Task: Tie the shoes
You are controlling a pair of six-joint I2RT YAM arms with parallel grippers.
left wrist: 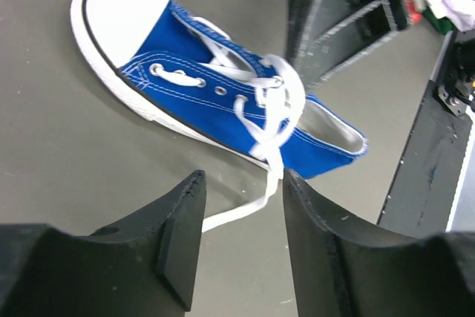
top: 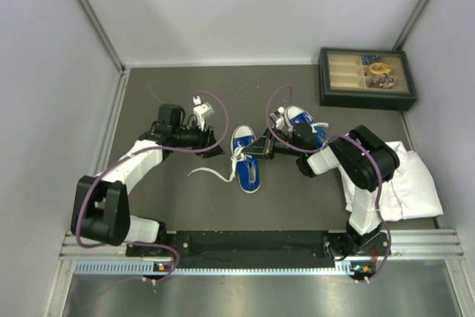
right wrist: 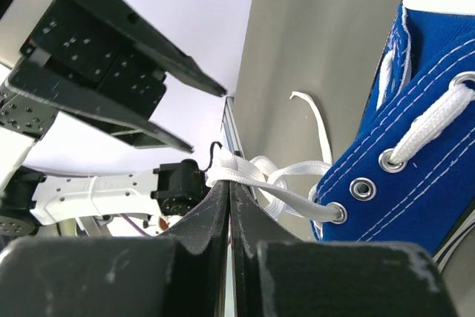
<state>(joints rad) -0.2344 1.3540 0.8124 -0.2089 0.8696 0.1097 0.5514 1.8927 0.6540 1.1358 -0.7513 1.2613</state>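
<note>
Two blue shoes with white toe caps lie on the dark table. One shoe (top: 246, 162) is in the middle, the other shoe (top: 303, 122) sits back right, partly behind my right arm. My right gripper (top: 257, 152) is shut on a white lace (right wrist: 245, 171) of the middle shoe (right wrist: 415, 154), pinching a loop at its fingertips (right wrist: 228, 185). My left gripper (top: 215, 151) stands open to the left of that shoe (left wrist: 215, 87). A loose lace end (left wrist: 245, 209) lies on the table below its fingers (left wrist: 185, 213), not gripped.
A dark compartment box (top: 367, 78) with small items stands at the back right. A white cloth (top: 407, 183) lies by the right arm's base. Walls close in left, right and back. A metal rail (top: 260, 246) runs along the near edge.
</note>
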